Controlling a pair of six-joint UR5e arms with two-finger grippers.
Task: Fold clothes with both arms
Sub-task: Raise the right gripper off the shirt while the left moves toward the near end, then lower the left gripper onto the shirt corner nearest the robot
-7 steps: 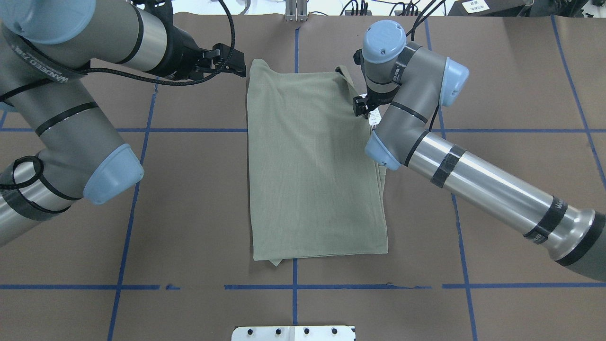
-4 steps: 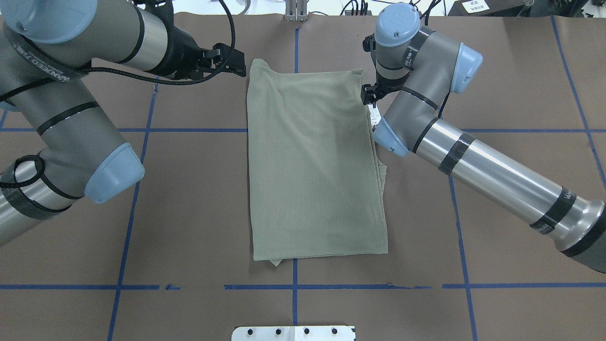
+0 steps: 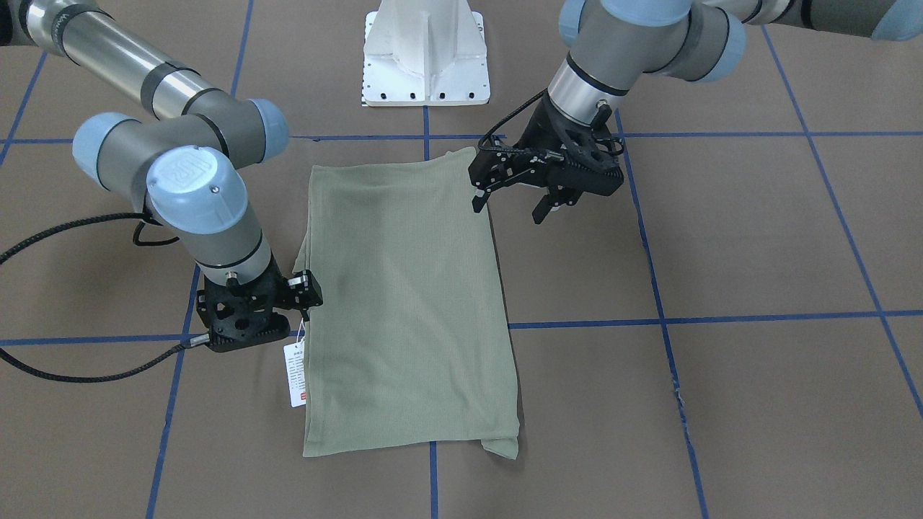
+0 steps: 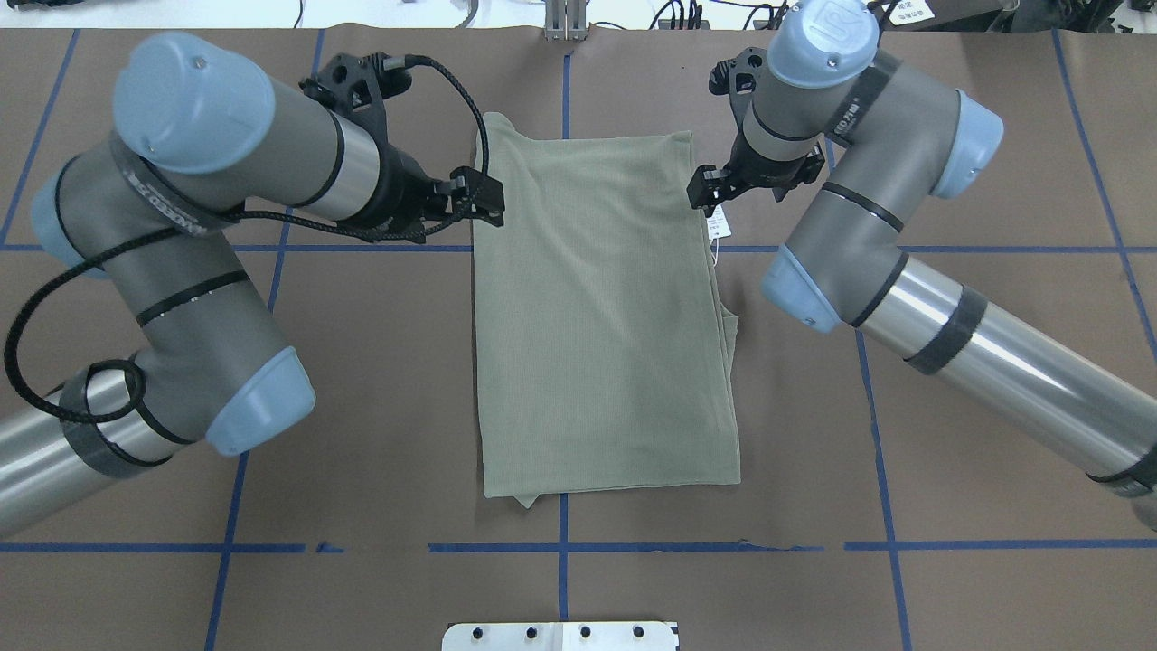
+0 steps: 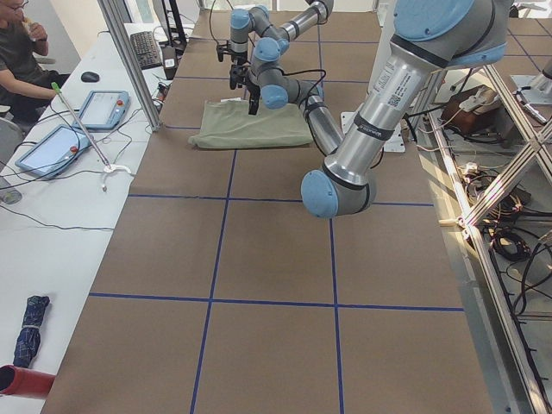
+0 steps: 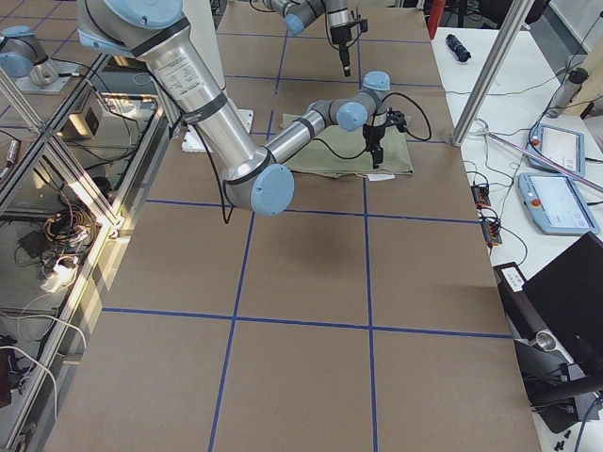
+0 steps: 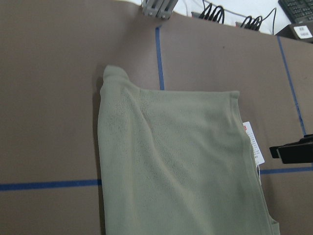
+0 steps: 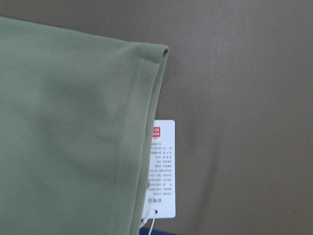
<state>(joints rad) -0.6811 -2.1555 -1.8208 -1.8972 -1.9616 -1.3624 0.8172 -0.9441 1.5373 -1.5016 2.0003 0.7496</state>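
- Brown taped table cover (image 4: 362, 407) held the shirt (image 4: 597, 316) flat, long axis running near-to-far.
- Flanking its far end, the right one closer: left gripper (image 3: 506, 210) spread and empty, right gripper (image 3: 256, 310) apparently likewise.

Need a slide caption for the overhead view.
Folded green shirt, hang tag showing, lies flat between left tool and right tool.

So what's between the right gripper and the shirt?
The white hang tag, lying on the table beside the shirt edge; the front-facing view shows it.
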